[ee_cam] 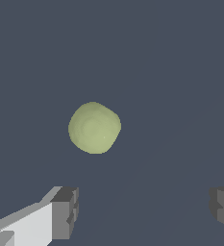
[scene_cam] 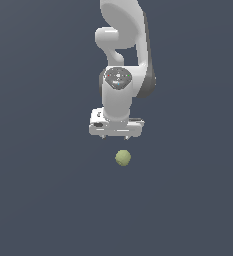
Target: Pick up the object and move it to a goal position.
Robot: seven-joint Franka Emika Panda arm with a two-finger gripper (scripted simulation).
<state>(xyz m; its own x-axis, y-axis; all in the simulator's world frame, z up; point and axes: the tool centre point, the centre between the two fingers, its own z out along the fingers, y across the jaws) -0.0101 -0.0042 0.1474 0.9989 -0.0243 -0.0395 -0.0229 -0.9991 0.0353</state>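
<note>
The object is a small matte yellow-green ball (scene_cam: 123, 157) on the plain dark grey surface, just below the white arm's hand in the exterior view. In the wrist view the ball (ee_cam: 94, 128) lies ahead of the fingers, nearer one fingertip than the other. My gripper (scene_cam: 116, 136) hangs above the ball, apart from it, with only short finger stubs showing. In the wrist view the gripper (ee_cam: 144, 209) is open wide and empty, its two grey fingertips (ee_cam: 65, 211) far apart.
The white arm (scene_cam: 123, 55) comes down from the top of the exterior view. The dark grey surface (scene_cam: 38, 200) stretches all around with no other objects in sight.
</note>
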